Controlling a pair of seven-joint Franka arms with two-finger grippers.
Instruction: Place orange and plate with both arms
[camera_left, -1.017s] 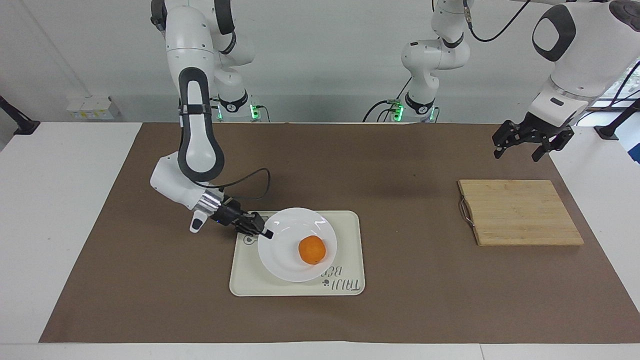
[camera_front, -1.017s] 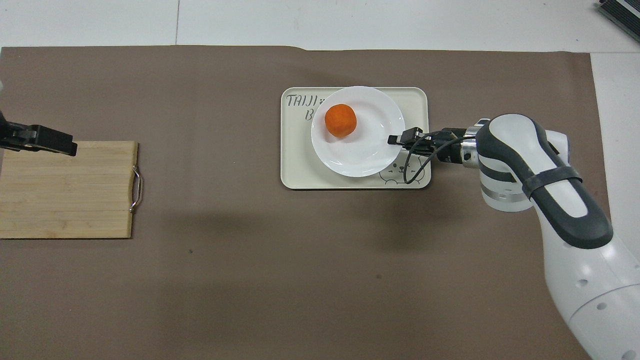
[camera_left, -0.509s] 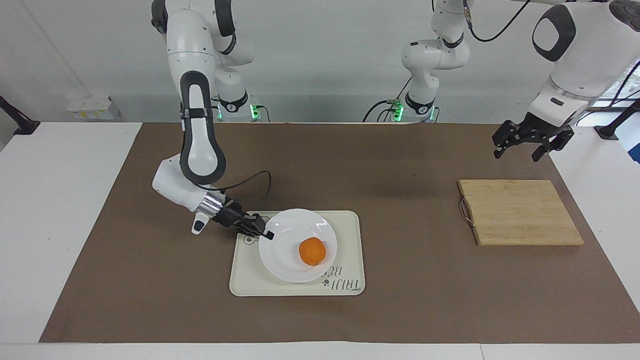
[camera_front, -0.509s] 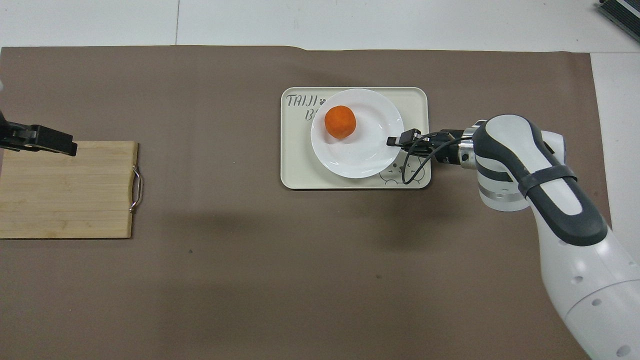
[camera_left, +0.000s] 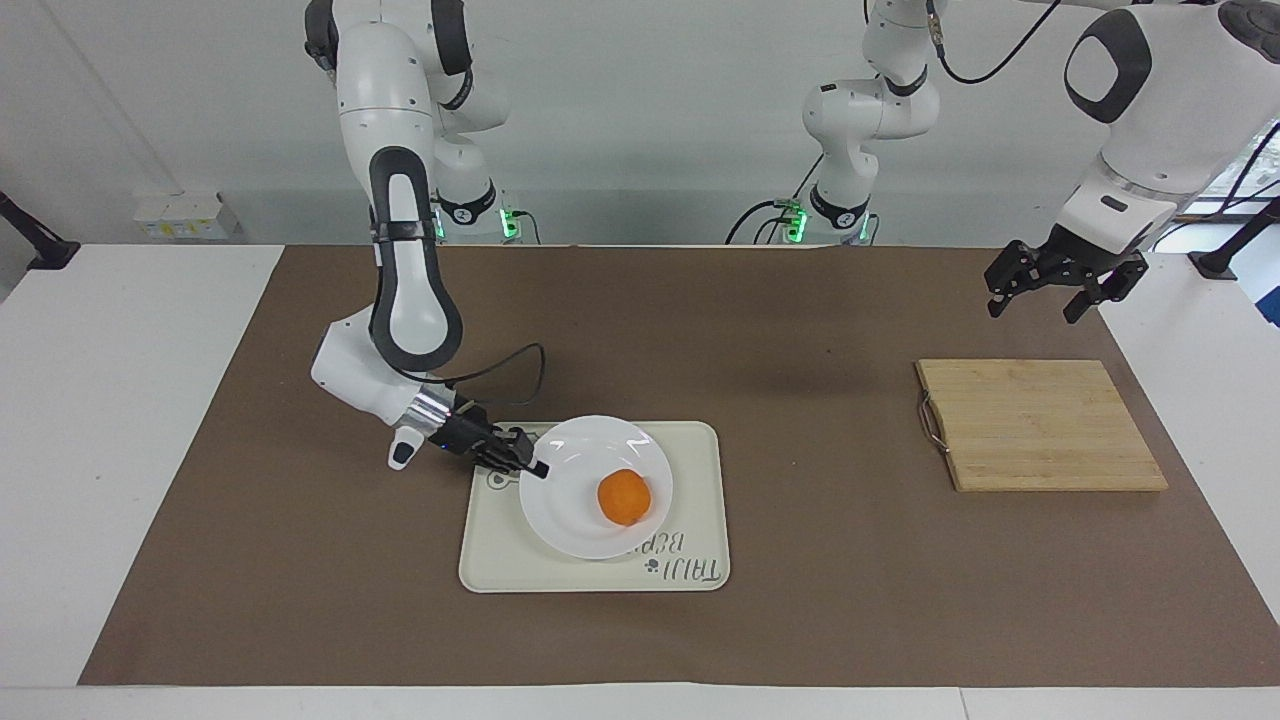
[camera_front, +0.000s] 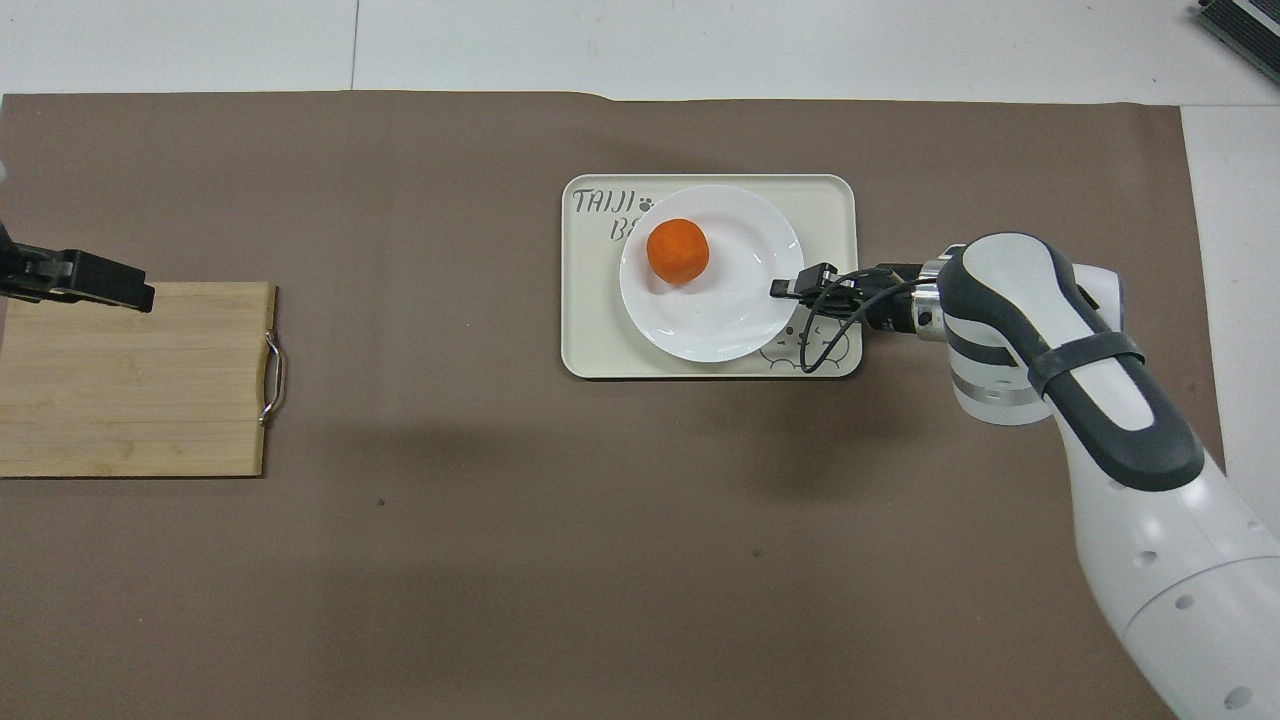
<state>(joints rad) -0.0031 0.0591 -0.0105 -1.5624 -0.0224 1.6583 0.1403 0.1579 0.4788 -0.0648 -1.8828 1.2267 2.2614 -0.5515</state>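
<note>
The cream tray is showing the dark lettering "TAIJI" with a paw mark and a "B" partly covered by the plate; a bear outline is sitting at the tray's corner nearest the right arm.

The right arm is reaching low across the brown paper mat, its forearm lying almost level and its wrist pointing at the plate. The right gripper is sitting at the plate's rim on the side toward the right arm's end of the table; its fingertips are lying close together at the rim, but whether they are clamping it cannot be told.

The left arm is waiting, its elbow bent high. The left gripper is hanging with jaws spread apart over the mat, high above the edge of the cutting board farthest from the robots, holding nothing.

The plate, round, glossy and white with a wide rim, is resting on the rectangular, round-cornered tray. The orange, small, round and matte, is sitting on the plate, off centre toward the left arm's end. The board is slatted bamboo with a metal handle on its short edge.
</note>
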